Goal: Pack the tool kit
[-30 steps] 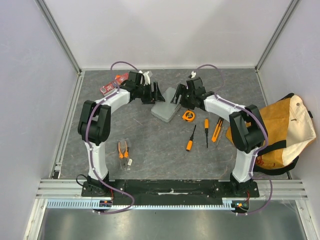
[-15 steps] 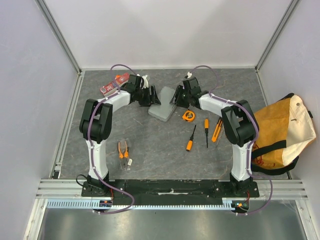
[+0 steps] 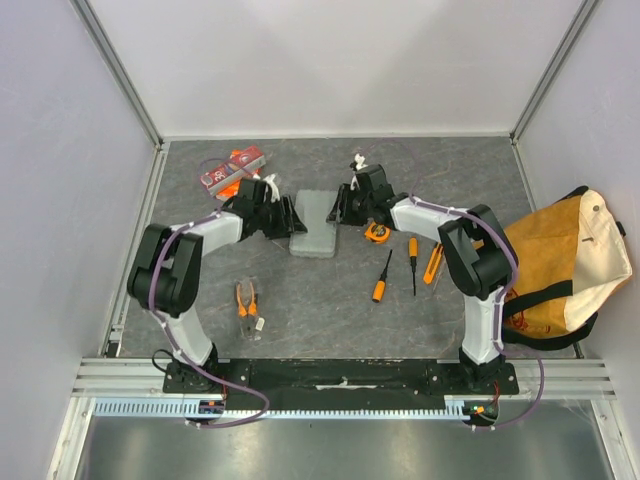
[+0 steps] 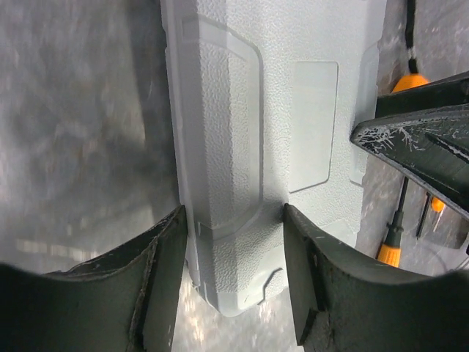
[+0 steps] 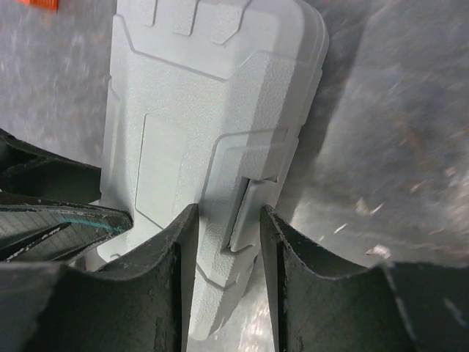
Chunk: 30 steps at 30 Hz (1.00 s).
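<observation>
Grey tool case (image 3: 312, 228) lies closed, far of centre, between both arms. Left gripper (image 4: 233, 213) and right gripper (image 5: 229, 209) straddle its opposite edges, jaws half-closed; clamped or not, I cannot tell. Best pin one side, then lift the lid evenly.

A tan canvas bag (image 3: 560, 255) sits at the right edge, red-orange packets (image 3: 232, 168) far left.

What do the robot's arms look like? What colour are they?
The left arm and right arm are white tubes with chunky black joints and purple cables running along them. Each ends in two scuffed black fingers.
</observation>
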Motion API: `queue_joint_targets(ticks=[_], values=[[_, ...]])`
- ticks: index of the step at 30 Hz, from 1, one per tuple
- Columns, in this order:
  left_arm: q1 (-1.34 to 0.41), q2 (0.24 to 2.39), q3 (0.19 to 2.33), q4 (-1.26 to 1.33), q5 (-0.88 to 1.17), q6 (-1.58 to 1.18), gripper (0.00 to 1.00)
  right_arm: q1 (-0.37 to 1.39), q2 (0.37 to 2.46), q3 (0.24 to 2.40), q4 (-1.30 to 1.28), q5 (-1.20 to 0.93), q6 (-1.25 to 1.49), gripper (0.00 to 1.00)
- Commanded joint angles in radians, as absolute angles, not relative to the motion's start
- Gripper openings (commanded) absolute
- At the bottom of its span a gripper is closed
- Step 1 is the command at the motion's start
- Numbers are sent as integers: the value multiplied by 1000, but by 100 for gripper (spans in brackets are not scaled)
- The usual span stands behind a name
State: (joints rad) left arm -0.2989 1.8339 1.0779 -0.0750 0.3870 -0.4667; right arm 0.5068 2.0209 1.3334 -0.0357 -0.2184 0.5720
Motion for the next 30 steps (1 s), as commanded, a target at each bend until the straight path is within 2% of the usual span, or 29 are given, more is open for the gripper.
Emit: queue_joint_targets(ticks=[1, 5, 12, 13, 17, 20, 24, 26, 30], values=[[-318, 1698, 902, -64, 278, -531, 57, 552, 1970, 1255, -126, -258, 517, 45], [-318, 1612, 861, -69, 216, -545, 61, 555, 1931, 1255, -166, -226, 509, 46], [-318, 1606, 980, -106, 193, -549, 83, 554, 1879, 1322, -199, -183, 514, 70], [-318, 1614, 995, -113, 187, -554, 89, 555, 1876, 1328, -202, -176, 520, 71], [-314, 1652, 1051, -152, 189, -548, 92, 554, 1882, 1353, -216, -155, 525, 71], [-316, 1692, 1075, -175, 219, -526, 91, 555, 1891, 1361, -216, -150, 534, 65], [-311, 1735, 1086, -195, 244, -537, 77, 555, 1902, 1362, -227, -109, 546, 37], [-313, 1750, 1085, -195, 265, -537, 73, 557, 1904, 1362, -229, -98, 535, 33], [-313, 1764, 1078, -195, 282, -523, 72, 566, 1917, 1370, -222, -109, 526, 31]])
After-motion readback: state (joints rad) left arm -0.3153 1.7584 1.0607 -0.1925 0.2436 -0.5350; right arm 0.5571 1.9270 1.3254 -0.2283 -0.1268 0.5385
